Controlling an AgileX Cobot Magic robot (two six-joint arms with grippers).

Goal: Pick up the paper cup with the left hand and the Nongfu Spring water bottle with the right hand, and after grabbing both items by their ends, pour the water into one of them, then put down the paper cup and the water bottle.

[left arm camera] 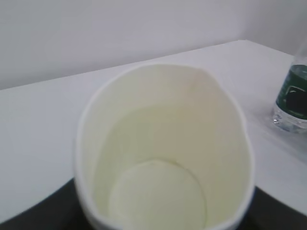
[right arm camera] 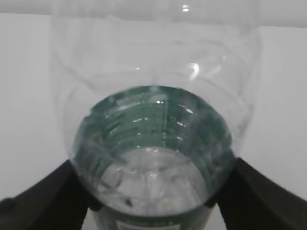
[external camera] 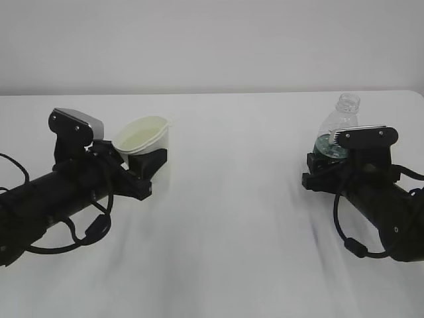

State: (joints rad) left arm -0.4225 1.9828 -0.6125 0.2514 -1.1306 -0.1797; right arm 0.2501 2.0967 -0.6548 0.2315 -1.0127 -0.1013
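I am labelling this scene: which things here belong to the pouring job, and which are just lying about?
Job: paper cup in the left gripper; water bottle in the right gripper, with water inside.
Just there: only the white table.

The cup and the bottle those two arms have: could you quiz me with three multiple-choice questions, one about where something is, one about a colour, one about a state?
1. Where is the paper cup?
A. between the left hand's fingers, at the left of the table
B. standing alone mid-table
C. stacked on the bottle

2. What colour is the label band on the Nongfu Spring water bottle?
A. red
B. dark green
C. yellow

3. How is the bottle's neck?
A. closed with a blue cap
B. crushed flat
C. open, no cap

Answers:
1 A: the exterior view shows the left hand around the cup, and its rim looks squeezed oval.
2 B: the band shows dark green in the left wrist view.
3 C: the clear neck ends in a bare opening above the right hand.
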